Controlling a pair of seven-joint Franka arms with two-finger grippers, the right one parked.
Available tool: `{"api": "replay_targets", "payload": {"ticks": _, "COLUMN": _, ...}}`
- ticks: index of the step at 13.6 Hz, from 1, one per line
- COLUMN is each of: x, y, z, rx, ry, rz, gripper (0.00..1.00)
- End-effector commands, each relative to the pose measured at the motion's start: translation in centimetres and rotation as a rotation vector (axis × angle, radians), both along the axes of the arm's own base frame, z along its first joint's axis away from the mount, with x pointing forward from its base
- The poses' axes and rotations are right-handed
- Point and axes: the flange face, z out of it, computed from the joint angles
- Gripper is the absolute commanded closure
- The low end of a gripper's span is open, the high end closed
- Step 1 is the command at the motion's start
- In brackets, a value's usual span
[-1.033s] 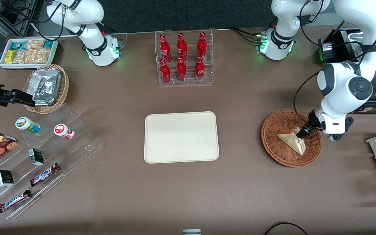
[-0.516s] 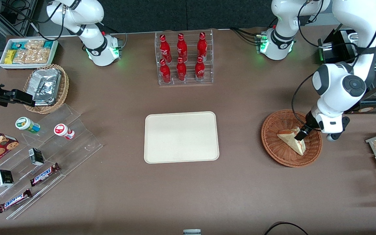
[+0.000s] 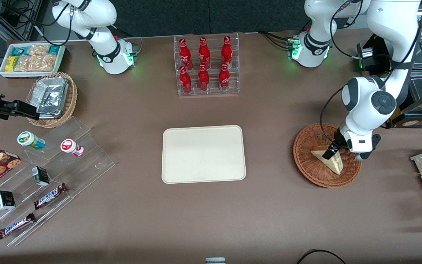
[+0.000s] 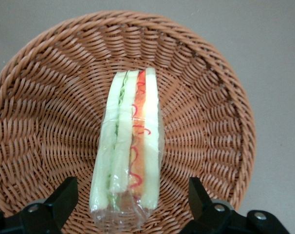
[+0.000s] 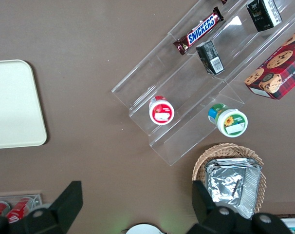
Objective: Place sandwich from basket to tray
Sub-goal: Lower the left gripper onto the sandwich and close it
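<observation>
So far, the job has only just begun. From the front, the sandwich [image 3: 329, 158] lies in the basket [image 3: 308, 161], and the tray [image 3: 203, 154], well apart from it toward the middle of the table, has nothing on it. The gripper [image 3: 330, 153] hangs right over the sandwich. Two candy bars [image 3: 51, 195] say SNICKERS.

From the left wrist, the sandwich [image 4: 129, 146], in clear wrap, stands on edge in the basket [image 4: 211, 117]. The gripper [image 4: 129, 200] is spread wide, one finger [image 4: 64, 195] on each side, not squeezing. Grabbing, lifting and carrying to the tray are left.

From the right wrist, a SNICKERS bar [image 5: 198, 30] shows again.
</observation>
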Motion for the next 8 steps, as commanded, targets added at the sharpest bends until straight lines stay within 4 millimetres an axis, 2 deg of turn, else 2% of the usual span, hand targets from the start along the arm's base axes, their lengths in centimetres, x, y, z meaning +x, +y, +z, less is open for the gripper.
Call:
{"api": "replay_targets", "payload": {"ticks": 1, "x": 0.03, "y": 0.14, "z": -1.08, "rx": 0.008, "ry": 0.000, "rz": -0.001, "gripper": 0.00}}
{"api": "replay_targets", "payload": {"ticks": 5, "x": 0.07, "y": 0.14, "z": -1.26, "rx": 0.007, "ry": 0.002, "rz": 0.005, "gripper": 0.03}}
{"api": "replay_targets", "payload": {"ticks": 6, "x": 0.08, "y": 0.23, "z": -1.18, "rx": 0.007, "ry": 0.000, "rz": 0.007, "gripper": 0.10}}
{"api": "replay_targets", "payload": {"ticks": 7, "x": 0.15, "y": 0.40, "z": -1.12, "rx": 0.006, "ry": -0.001, "rz": 0.014, "gripper": 0.22}}
{"api": "replay_targets", "payload": {"ticks": 8, "x": 0.18, "y": 0.40, "z": -1.23, "rx": 0.004, "ry": 0.000, "rz": 0.017, "gripper": 0.40}}
